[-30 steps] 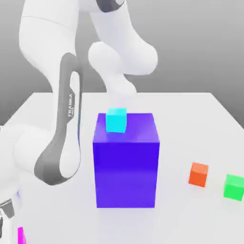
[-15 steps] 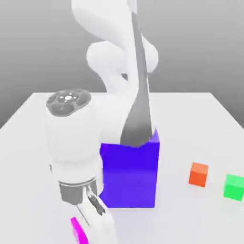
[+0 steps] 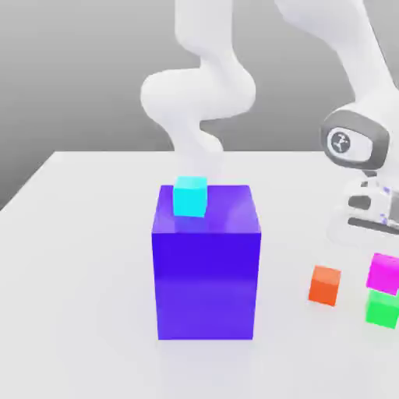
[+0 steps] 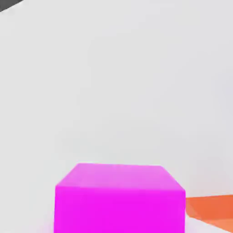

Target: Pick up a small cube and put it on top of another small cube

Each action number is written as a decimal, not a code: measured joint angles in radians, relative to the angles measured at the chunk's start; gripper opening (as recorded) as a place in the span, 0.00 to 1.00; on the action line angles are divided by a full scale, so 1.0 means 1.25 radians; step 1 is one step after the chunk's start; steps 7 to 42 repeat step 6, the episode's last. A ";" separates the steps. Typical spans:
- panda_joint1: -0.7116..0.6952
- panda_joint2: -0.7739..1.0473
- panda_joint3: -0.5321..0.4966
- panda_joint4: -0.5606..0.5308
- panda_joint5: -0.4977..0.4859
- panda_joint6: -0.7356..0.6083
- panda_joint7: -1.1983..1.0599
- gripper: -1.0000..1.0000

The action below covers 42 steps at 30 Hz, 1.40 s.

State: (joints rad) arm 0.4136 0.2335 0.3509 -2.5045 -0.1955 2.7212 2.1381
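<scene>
**Magenta cube riding in the grip, closing in on the green one**

The small magenta cube (image 3: pixel 384 273) is hanging at the exterior view's right edge, just above the green cube (image 3: pixel 383 307) and seemingly not yet resting on it. The gripper (image 3: pixel 382 253) is holding it from above, jaws closed narrow on its sides; the fingertips themselves are mostly hidden against the cube and the picture's edge. In the hand view the magenta cube (image 4: pixel 119 198) is sitting close under the camera, with a sliver of orange beside it.

Taking the green cube as the clock's centre in the exterior view, the orange cube (image 3: pixel 325 284) is lying near at about ten o'clock, and the big blue-purple block (image 3: pixel 206 269) is standing well apart toward nine o'clock, carrying the cyan cube (image 3: pixel 190 195) on its top. The white table (image 3: pixel 78 257) is bearing all of it.

To do this step well, I judge the arm should be squaring the magenta cube directly over the green one, faces parallel, then lowering gently until the two are touching before letting go. Releasing off-centre is risking a topple; drifting toward ten o'clock is risking a knock on the orange cube
</scene>
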 joint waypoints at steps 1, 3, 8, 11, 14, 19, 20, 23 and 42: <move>0.017 0.027 -0.016 0.002 -0.024 0.023 0.020 1.00; 0.017 0.027 -0.016 0.002 -0.024 0.023 0.020 1.00; 0.017 0.027 -0.016 0.002 -0.024 0.023 0.020 1.00; 0.017 0.027 -0.016 0.002 -0.024 0.023 0.020 1.00; 0.017 0.027 -0.016 0.002 -0.024 0.023 0.020 1.00; 0.017 0.027 -0.016 0.002 -0.024 0.023 0.020 1.00; 0.017 0.027 -0.016 0.002 -0.024 0.023 0.020 1.00; 0.017 0.027 -0.016 0.002 -0.024 0.023 0.020 1.00; 0.017 0.027 -0.016 0.002 -0.024 0.023 0.020 1.00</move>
